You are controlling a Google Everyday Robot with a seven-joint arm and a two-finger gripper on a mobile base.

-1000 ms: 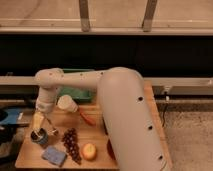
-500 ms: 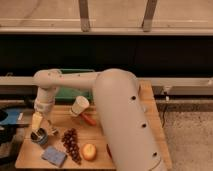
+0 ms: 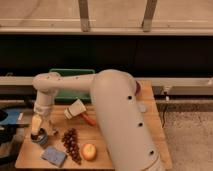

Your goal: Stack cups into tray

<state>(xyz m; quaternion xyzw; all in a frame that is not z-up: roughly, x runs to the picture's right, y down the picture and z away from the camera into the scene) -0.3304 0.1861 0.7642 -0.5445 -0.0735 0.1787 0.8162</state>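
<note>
While the bulky white arm [image 3: 115, 115] bent across the wooden desk [image 3: 107, 142] from the lower right, its tool [image 3: 38, 131] pointed down at a slant at the lower left, over a small dark metal cup [image 3: 40, 138]; whether it gripped the cup I cannot tell. A pale cup [image 3: 74, 109] lay tipped mid-desk, below the green plastic tray [image 3: 67, 74]. Dark grapes [image 3: 71, 144], a round orange fruit [image 3: 89, 151] and a blue sponge [image 3: 53, 156] sat nearby.

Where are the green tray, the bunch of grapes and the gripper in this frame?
green tray [image 3: 64, 73]: camera view, far rim behind the arm.
bunch of grapes [image 3: 71, 144]: camera view, middle of the cluster on the table.
gripper [image 3: 38, 134]: camera view, low at the table's left end, over a small dark cup.
</note>
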